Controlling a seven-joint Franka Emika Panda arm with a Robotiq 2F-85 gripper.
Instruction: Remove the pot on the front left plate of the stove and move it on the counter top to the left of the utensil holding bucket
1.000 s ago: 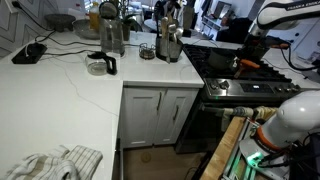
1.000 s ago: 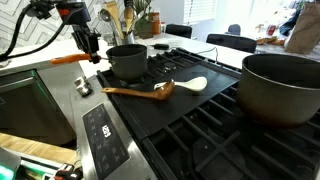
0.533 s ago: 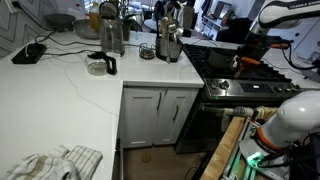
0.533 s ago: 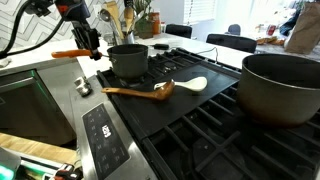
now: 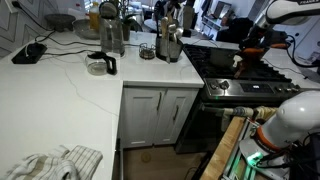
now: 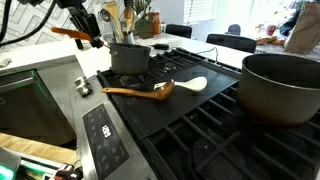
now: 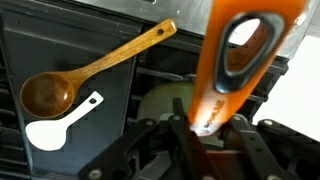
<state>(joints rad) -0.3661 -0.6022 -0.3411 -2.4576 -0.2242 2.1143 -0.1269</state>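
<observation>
A small dark pot (image 6: 128, 58) with a long orange handle (image 6: 73, 33) sits just above the front left burner of the black stove (image 6: 190, 115), handle end raised. My gripper (image 6: 93, 35) is shut on that handle. In the wrist view the handle (image 7: 235, 55) runs up between my jaws (image 7: 205, 128). The pot also shows small at the far right of an exterior view (image 5: 252, 46). The utensil bucket (image 6: 122, 22), full of utensils, stands on the counter behind the pot; it is the metal holder (image 5: 168, 44) by the stove's edge.
A wooden spoon (image 6: 135, 91) and a white spoon (image 6: 190, 85) lie on the stove beside the pot; both show in the wrist view (image 7: 85, 78). A large dark pot (image 6: 282, 88) fills the back right burner. A kettle (image 5: 112, 36) and glass cup (image 5: 98, 66) stand on the white counter (image 5: 70, 95).
The orange handle and my gripper have risen and shifted toward the back, and the pot has lifted slightly off the burner with them.
</observation>
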